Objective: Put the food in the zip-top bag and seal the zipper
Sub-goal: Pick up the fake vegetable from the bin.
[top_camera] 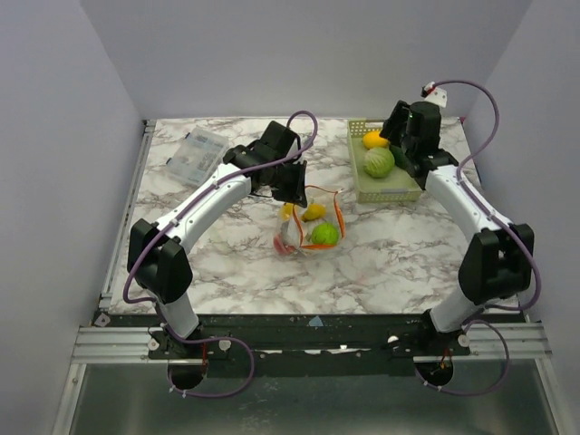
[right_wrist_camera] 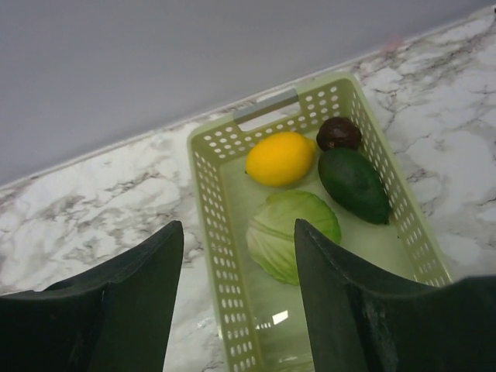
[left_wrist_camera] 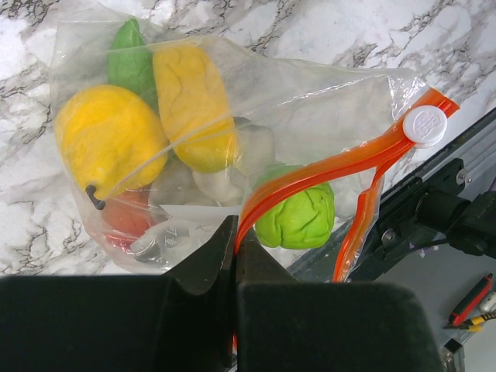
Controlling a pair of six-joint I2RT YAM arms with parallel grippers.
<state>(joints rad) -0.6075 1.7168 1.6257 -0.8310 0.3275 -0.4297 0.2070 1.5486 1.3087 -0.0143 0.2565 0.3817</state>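
On the marble table (top_camera: 227, 263) the bag (top_camera: 308, 227) sits near the middle, with yellow and green food (left_wrist_camera: 108, 136) inside; my left gripper (left_wrist_camera: 235, 248) is pinched tight on its zipper (left_wrist_camera: 325, 167); my right gripper (right_wrist_camera: 238, 229) hangs with jaws apart, holding nothing, over the basket (right_wrist_camera: 209, 201) with a lemon (right_wrist_camera: 280, 158) and a cabbage (right_wrist_camera: 291, 229).

left end effector (left_wrist_camera: 235, 242) clamped on zipper (left_wrist_camera: 325, 167), food (left_wrist_camera: 108, 136) inside zip-top bag (left_wrist_camera: 325, 97)

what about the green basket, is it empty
No, the pale green basket holds a yellow lemon, a green cabbage, a dark green avocado and a small dark brown fruit.
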